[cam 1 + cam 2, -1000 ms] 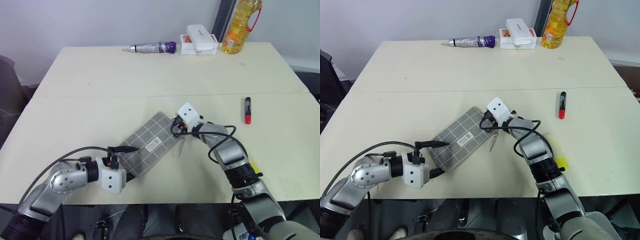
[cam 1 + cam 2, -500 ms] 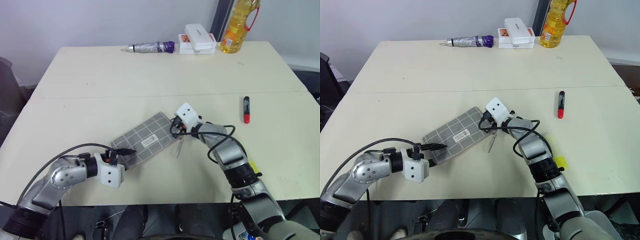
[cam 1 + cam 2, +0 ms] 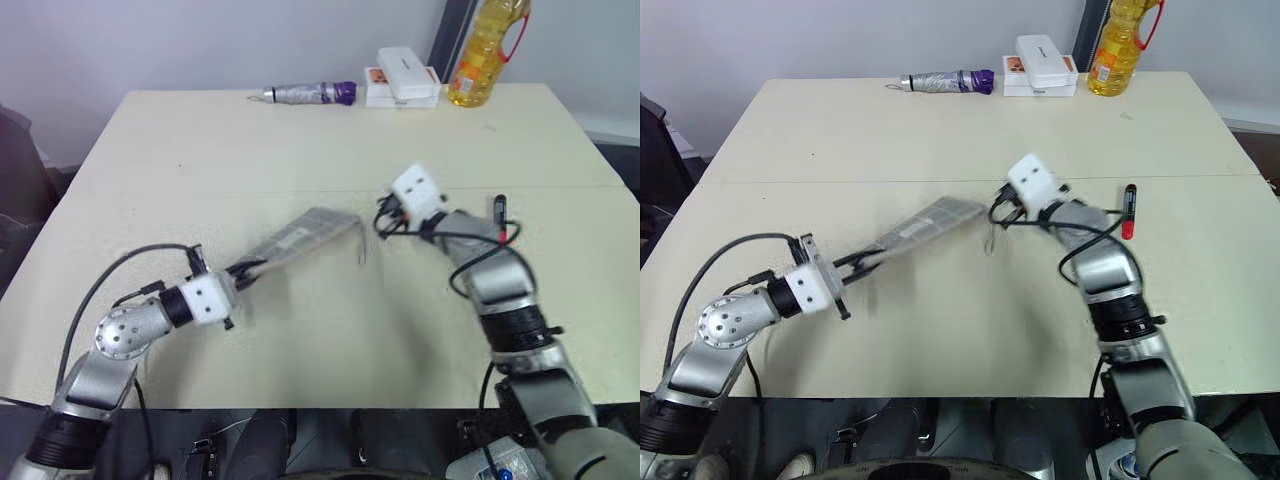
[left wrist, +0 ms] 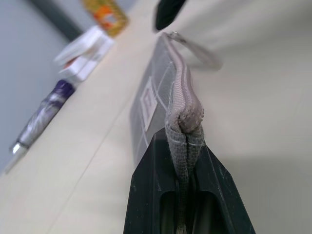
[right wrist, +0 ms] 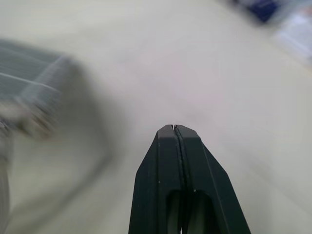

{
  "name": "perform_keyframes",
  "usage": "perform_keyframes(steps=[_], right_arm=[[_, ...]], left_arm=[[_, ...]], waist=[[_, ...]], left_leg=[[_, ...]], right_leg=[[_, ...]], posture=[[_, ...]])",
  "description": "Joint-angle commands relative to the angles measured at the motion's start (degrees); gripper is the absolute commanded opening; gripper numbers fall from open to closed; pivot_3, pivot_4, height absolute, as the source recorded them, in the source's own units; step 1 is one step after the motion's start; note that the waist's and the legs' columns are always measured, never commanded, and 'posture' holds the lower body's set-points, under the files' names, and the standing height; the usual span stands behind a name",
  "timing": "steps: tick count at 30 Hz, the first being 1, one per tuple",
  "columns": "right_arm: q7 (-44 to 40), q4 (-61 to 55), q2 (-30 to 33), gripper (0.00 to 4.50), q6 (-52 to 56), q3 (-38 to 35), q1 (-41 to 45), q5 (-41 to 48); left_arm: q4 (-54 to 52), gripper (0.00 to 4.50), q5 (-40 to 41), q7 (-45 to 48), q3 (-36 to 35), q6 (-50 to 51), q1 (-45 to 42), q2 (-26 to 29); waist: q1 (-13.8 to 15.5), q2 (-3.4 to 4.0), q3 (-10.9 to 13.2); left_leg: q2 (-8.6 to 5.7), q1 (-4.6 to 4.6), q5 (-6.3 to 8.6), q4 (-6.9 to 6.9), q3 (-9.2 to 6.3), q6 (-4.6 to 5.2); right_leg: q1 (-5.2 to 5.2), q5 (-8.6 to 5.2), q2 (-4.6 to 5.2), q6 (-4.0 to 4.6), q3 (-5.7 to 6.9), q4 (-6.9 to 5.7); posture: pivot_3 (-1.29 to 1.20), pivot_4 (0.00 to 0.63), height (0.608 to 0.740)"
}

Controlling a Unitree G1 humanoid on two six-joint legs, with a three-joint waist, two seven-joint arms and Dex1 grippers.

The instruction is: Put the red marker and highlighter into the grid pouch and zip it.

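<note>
The grid pouch (image 3: 305, 234) hangs above the table, tilted on edge with its zipper (image 4: 181, 83) up. My left gripper (image 3: 243, 270) is shut on its near end (image 4: 184, 139). Its pale zipper pull (image 3: 362, 252) dangles from the far end. My right gripper (image 3: 381, 218) hovers just beyond that far end, shut with nothing between its fingers (image 5: 174, 146). The red marker (image 3: 1127, 210) lies on the table at the right, just behind my right forearm. The highlighter is hidden.
Along the table's far edge lie a silver-and-purple tube (image 3: 305, 94), stacked white boxes (image 3: 400, 78) and a yellow oil bottle (image 3: 483, 50). A seam (image 3: 200, 193) crosses the tabletop.
My left gripper closed on the pouch's near end and lifted it off the table onto its edge. My right gripper rose and moved right, off the pouch's far end.
</note>
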State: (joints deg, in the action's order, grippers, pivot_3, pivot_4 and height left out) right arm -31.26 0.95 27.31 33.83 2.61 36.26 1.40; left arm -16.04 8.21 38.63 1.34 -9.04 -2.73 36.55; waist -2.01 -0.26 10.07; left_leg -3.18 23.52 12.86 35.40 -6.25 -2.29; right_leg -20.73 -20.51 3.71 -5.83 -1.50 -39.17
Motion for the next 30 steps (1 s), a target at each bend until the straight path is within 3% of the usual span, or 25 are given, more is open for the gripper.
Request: perform_keyframes(steps=[1,3,9,22,25,30], right_arm=[[-3.7,-4.8,2.7,0.25,4.2,-5.9,0.5,6.1],[-5.5,-7.0,3.9,0.93,7.8,-8.7,-0.9,9.9],[-5.3,-13.4,2.2,4.01,11.9,-10.4,-4.6,16.0],[0.8,-8.6,-5.8,4.01,9.1,-4.1,-1.0,15.1],[0.3,-7.7,-5.7,3.25,8.3,-3.2,-0.7,15.2],[-0.9,-9.7,-4.5,0.77,8.3,-0.7,-1.0,15.0]], left_arm=[[-5.0,0.02,4.1,-2.2,-1.1,7.2,-1.2,-2.4],[-6.0,0.00,5.0,-3.5,-1.2,10.4,-2.3,-4.2],[-8.0,0.00,6.3,-3.9,-0.6,14.9,-3.6,-6.7],[-10.9,0.00,7.2,-2.5,0.0,17.8,-2.9,-7.9],[-11.2,0.00,6.8,-2.7,0.0,18.0,-2.6,-8.1],[-10.8,0.00,5.7,-3.5,0.0,17.8,-2.6,-8.5]], waist=[[-0.2,0.00,0.0],[-0.3,0.00,0.0],[-0.5,0.00,0.0],[-0.3,-0.01,0.0],[-0.2,-0.01,0.0],[-0.2,-0.01,0.0]], left_leg=[[0.00,0.00,0.00,0.00,0.00,0.00],[0.02,0.00,0.00,-0.01,0.00,0.00],[0.04,-0.01,0.00,0.00,0.01,0.01],[0.03,-0.01,-0.01,0.02,0.00,-0.01],[0.03,-0.01,-0.01,0.02,0.00,-0.01],[0.02,-0.01,-0.01,0.02,0.00,-0.01]], right_leg=[[0.00,0.00,0.00,0.00,-0.01,0.00],[0.00,0.00,-0.01,0.00,-0.01,0.00],[0.00,0.00,-0.03,0.00,-0.01,-0.01],[0.02,0.00,-0.03,0.00,-0.01,0.00],[0.01,0.00,-0.02,0.00,-0.01,0.00],[0.01,0.00,-0.03,0.00,-0.01,0.00]], posture=[[0.00,0.150,0.740],[0.00,0.150,0.740],[0.00,0.150,0.740],[0.00,0.150,0.740],[0.00,0.150,0.740],[0.00,0.150,0.740]])
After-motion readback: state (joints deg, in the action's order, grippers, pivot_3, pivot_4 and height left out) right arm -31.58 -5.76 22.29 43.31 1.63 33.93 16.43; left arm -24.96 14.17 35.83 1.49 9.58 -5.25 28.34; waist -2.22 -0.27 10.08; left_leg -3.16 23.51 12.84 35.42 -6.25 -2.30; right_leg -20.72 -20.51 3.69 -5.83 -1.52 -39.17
